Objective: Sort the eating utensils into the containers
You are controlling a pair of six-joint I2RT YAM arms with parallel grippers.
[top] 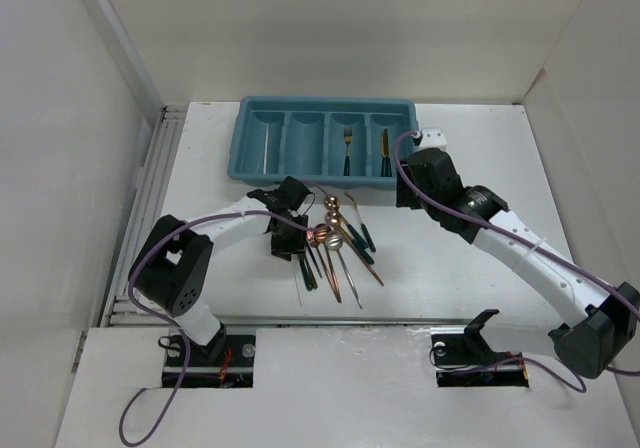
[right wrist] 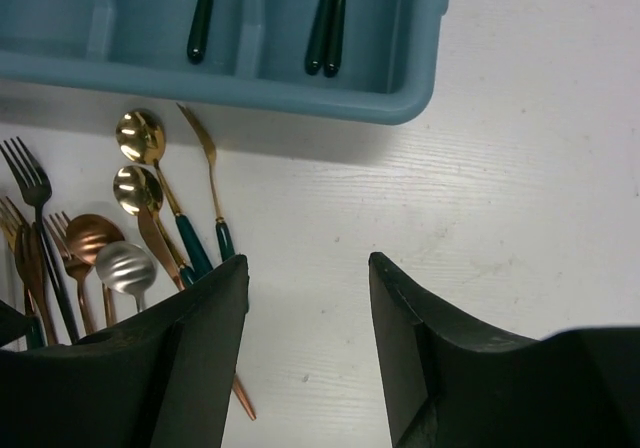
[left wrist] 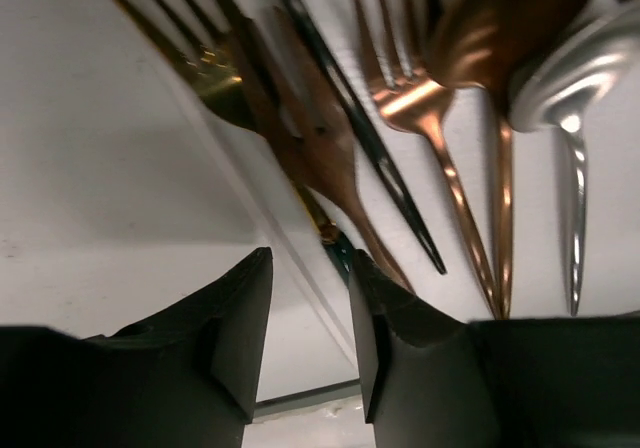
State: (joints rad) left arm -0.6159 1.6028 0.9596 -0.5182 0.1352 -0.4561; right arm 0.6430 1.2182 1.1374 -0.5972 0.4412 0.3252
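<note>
The teal tray [top: 258, 168] holds a white chopstick [top: 266, 153] in its leftmost compartment, a fork [top: 347, 148] in the third and knives [top: 384, 148] in the fourth. Loose utensils [top: 336, 246] lie piled in front of it. My left gripper [top: 285, 243] is low at the pile's left edge. In the left wrist view its jaws [left wrist: 308, 258] stand narrowly apart around a thin white chopstick [left wrist: 275, 233], next to a gold fork [left wrist: 215, 78] and a copper fork [left wrist: 410, 93]. My right gripper [right wrist: 308, 261] hangs open over bare table by the tray's right corner [right wrist: 400, 103].
In the right wrist view, two gold spoons [right wrist: 140, 133], a copper spoon [right wrist: 95, 236], a silver spoon [right wrist: 127, 266] and a black fork [right wrist: 25, 163] lie left of the right gripper. White walls enclose the table, with a metal rail [top: 150, 198] along its left edge.
</note>
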